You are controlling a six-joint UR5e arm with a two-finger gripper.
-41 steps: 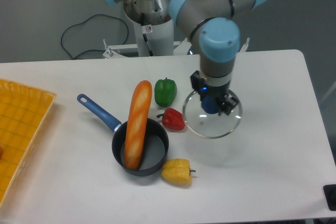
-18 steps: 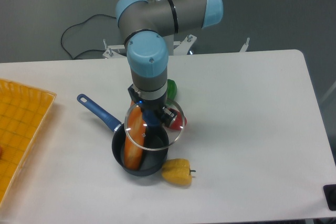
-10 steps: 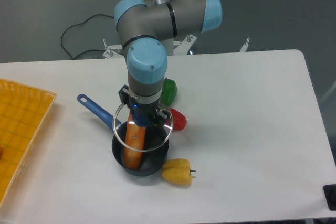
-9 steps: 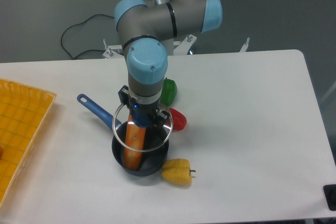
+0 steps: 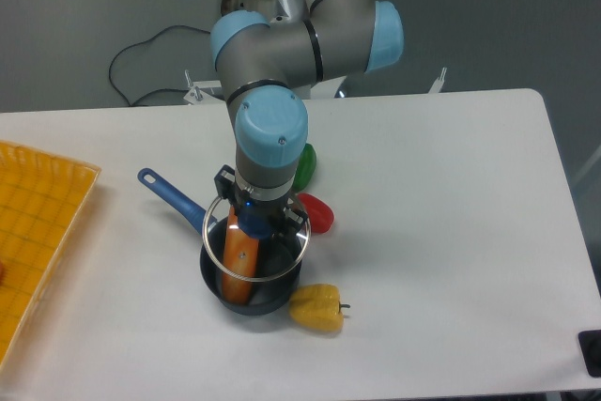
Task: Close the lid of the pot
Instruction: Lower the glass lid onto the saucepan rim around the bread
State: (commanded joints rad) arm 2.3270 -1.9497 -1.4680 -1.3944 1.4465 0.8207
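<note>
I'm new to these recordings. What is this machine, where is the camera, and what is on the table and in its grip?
This is one jointed robot arm, seen by a fixed camera looking down at a white table. Its gripper is closed on the blue knob of a glass lid, held over a dark pot with a blue handle. A long orange bread loaf sticks out of the pot. Beside it lie a yellow pepper, a red pepper and a green pepper. A yellow tray sits at the left edge.
</note>
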